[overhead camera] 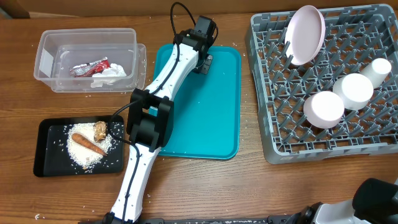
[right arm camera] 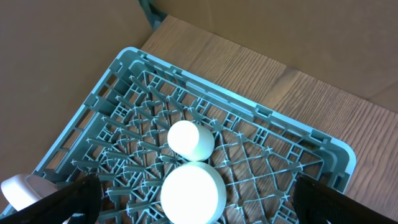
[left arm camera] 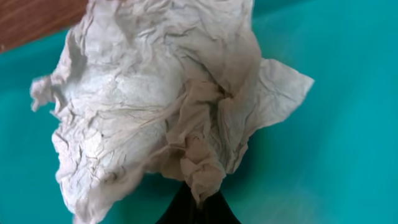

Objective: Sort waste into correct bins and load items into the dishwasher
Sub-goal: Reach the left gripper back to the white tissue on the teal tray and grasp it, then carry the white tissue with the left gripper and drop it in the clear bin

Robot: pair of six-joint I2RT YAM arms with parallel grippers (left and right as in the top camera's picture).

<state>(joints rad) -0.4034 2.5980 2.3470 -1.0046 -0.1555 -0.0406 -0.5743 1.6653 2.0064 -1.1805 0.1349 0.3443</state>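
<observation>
On the tabletop (overhead camera: 205, 186) a tub (overhead camera: 87, 32) holds a wrapper (overhead camera: 89, 67), a rack (overhead camera: 257, 81) holds bowls (overhead camera: 324, 109); left end effector (overhead camera: 204, 64) pinches a napkin (left arm camera: 155, 106), right end effector (right arm camera: 198, 202) is open.

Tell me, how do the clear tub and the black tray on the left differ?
The clear tub is see-through with tall walls; the black tray is opaque and shallow. The clear tub holds a red-and-white wrapper and crumpled white paper; the black tray holds rice, an orange stick and a brown chunk. Both are rectangular and sit on the table left of the teal tray.
</observation>
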